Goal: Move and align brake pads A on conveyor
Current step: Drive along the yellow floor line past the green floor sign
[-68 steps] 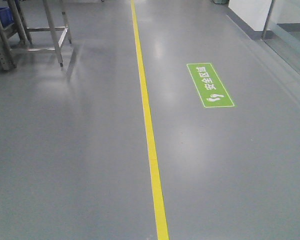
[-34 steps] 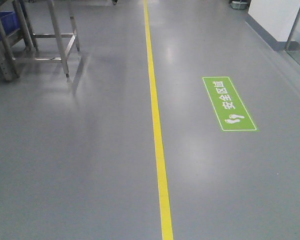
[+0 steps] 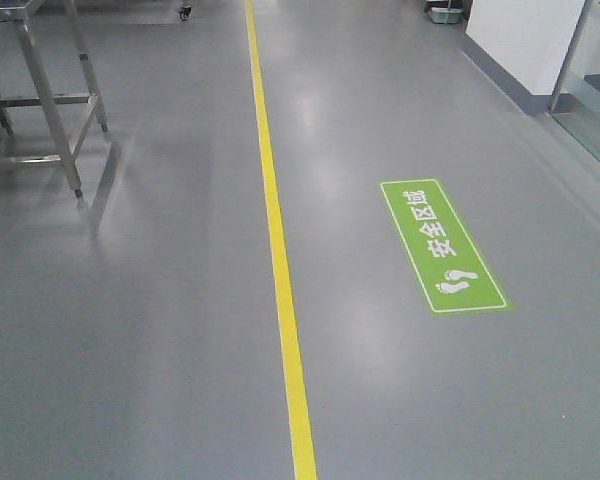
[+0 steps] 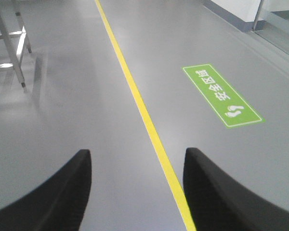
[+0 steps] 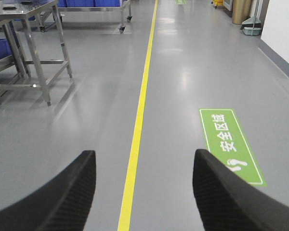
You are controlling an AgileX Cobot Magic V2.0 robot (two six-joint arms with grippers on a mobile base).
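Step in hand, by my read: base transit to the work stn, no handling yet; brake pads A and the conveyor show in no view, so they lie somewhere out of frame.

To do it well: nothing to grip, so hold both arms low & quiet; run over the glossy grey floor (image 3: 130,380) parallel w/ the narrow yellow floor line (image 3: 283,330); the green rectangular floor sticker w/ white footprints (image 3: 442,245) lies right of that line, apart from it; give room to the bare stainless-steel frame legs (image 3: 52,110) on the left, well off the line; further on, in the right wrist view, a steel bench (image 5: 26,9) w/ what look like blue plastic bins (image 5: 1,48) under it, too cropped to be sure; white wall w/ grey skirting (image 3: 515,40) far right. Once the belt comes into view, stop square to it so both arms reach the pads w/o stretching.

Pose: both wrists point fwd, tilted down at the floor; left jaws spread wide, nothing between them, yellow line running through the gap; right jaws likewise spread & empty, line between them too.
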